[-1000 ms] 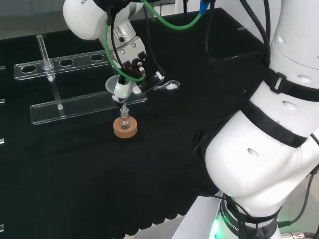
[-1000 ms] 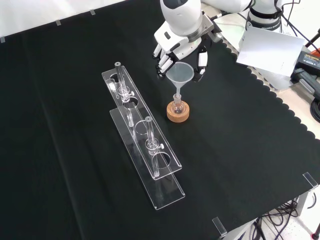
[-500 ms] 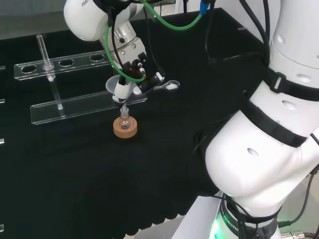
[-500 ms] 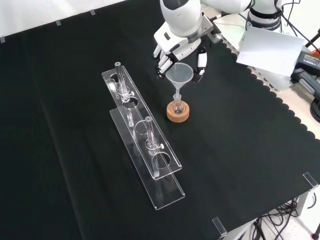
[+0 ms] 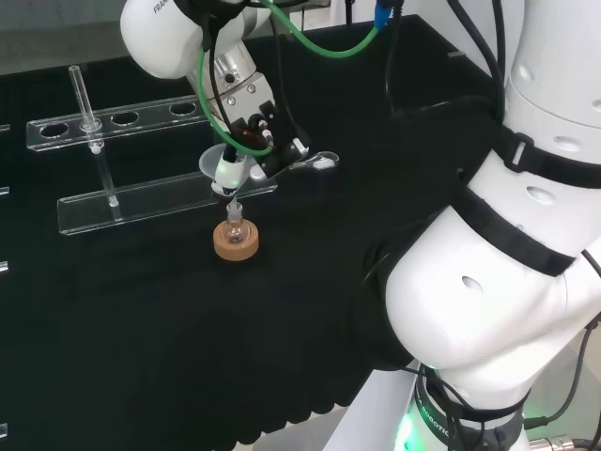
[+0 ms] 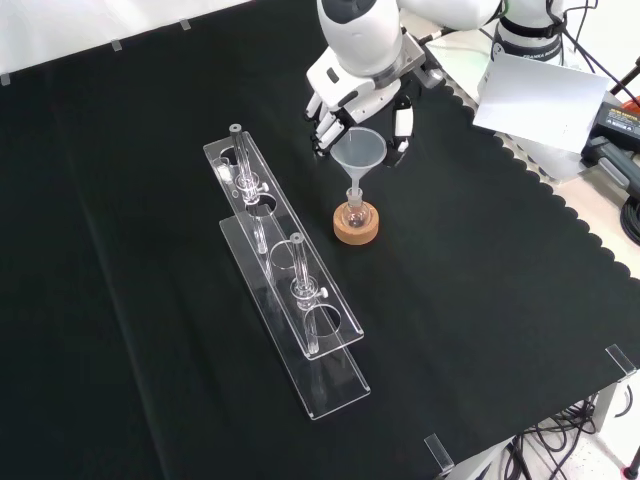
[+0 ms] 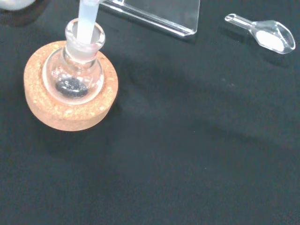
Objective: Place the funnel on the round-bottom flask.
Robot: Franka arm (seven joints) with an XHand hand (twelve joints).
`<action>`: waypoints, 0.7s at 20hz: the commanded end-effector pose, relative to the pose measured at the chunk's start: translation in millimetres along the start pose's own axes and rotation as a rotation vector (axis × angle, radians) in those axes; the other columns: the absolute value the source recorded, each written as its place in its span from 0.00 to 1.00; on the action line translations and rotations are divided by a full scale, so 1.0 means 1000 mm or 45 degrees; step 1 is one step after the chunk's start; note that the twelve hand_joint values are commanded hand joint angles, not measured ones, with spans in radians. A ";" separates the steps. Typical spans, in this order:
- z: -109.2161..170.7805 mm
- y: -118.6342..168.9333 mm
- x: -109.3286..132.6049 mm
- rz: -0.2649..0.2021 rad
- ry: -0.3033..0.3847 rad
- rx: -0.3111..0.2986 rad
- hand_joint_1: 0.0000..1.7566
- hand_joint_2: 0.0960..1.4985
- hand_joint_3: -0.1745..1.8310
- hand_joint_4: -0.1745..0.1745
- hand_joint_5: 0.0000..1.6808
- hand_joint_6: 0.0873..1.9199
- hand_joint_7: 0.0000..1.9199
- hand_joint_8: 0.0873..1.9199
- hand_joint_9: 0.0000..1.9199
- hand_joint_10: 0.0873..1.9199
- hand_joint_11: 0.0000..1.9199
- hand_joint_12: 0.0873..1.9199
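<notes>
A clear funnel point(image 6: 360, 150) stands upright with its stem point(image 7: 87, 23) inside the neck of a small round-bottom flask point(image 7: 75, 77). The flask sits on a cork ring point(image 6: 357, 227) and is empty. The hand point(image 6: 352, 92) hangs just behind and above the funnel. Its fingers point(image 6: 322, 125) and thumb point(image 6: 402, 122) stand spread on either side of the cone, with the thumb against it, holding it. In the head view the hand point(image 5: 246, 132) is over the funnel point(image 5: 214, 162), above the flask point(image 5: 235, 228).
A long clear tube rack point(image 6: 290, 300) with two tubes lies left of the flask in the front view. A clear scoop point(image 7: 265, 36) with white powder lies on the cloth near the rack's end. The scalloped cloth edge point(image 6: 560, 215) runs at the front view's right.
The hand has hardly moved and its fingers are spread as before. The funnel is being lowered into the flask's neck.
</notes>
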State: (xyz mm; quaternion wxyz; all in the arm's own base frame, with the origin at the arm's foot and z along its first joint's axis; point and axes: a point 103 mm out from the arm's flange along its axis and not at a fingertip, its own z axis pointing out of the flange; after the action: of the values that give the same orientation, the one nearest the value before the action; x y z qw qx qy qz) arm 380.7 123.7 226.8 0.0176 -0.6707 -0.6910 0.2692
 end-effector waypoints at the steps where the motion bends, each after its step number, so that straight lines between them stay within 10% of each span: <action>1: 0.009 0.007 0.010 -0.009 -0.001 0.023 0.41 0.47 0.38 0.37 0.42 0.37 0.40 0.37 0.56 0.23 0.39 0.60; 14: 0.009 0.010 0.008 -0.017 0.060 0.048 0.41 0.47 0.38 0.35 0.40 0.37 0.37 0.37 0.54 0.23 0.38 0.61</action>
State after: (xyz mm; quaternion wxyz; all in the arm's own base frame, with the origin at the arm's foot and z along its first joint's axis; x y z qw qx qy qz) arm 384.0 124.9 211.8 0.0440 -0.6658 -0.6939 0.2706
